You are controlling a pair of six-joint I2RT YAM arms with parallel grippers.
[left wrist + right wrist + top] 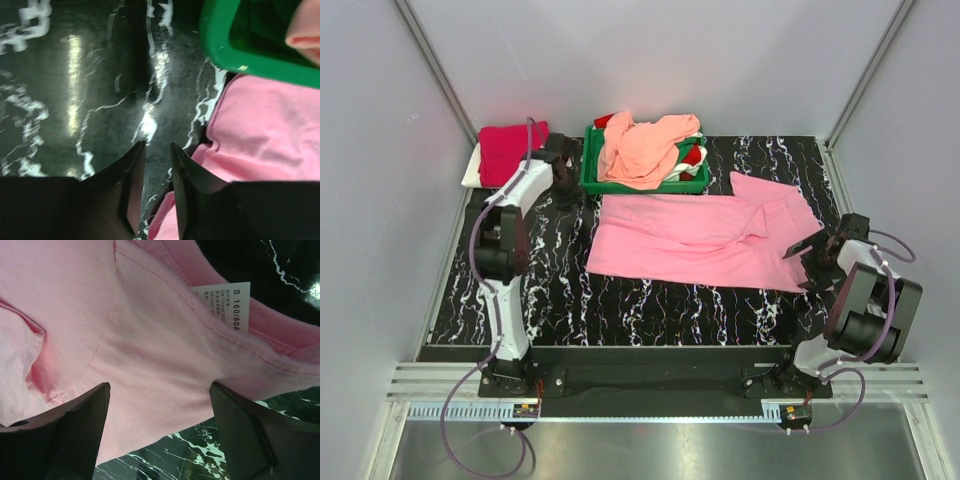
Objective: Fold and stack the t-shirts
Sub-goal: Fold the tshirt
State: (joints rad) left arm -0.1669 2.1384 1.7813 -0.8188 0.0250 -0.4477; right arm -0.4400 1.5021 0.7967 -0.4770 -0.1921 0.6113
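Observation:
A bubblegum pink t-shirt [690, 240] lies spread flat across the middle of the black marble table; it also shows in both wrist views [265, 125] [150, 315], with its white neck label [225, 302] visible. My right gripper [807, 262] [160, 390] hangs wide open over the shirt's right edge, empty. My left gripper [570, 188] [156, 150] is beside the shirt's far left corner, its fingers narrowly apart with only table between them. A peach-salmon shirt [640, 150] [305, 42] is heaped in the tray. A folded crimson shirt [510, 150] rests on a white one [472, 170] at the far left.
The green plastic tray [588, 165] [220, 30] stands at the back centre, just right of my left gripper, with red and white fabric under the peach shirt. Grey walls enclose the table on three sides.

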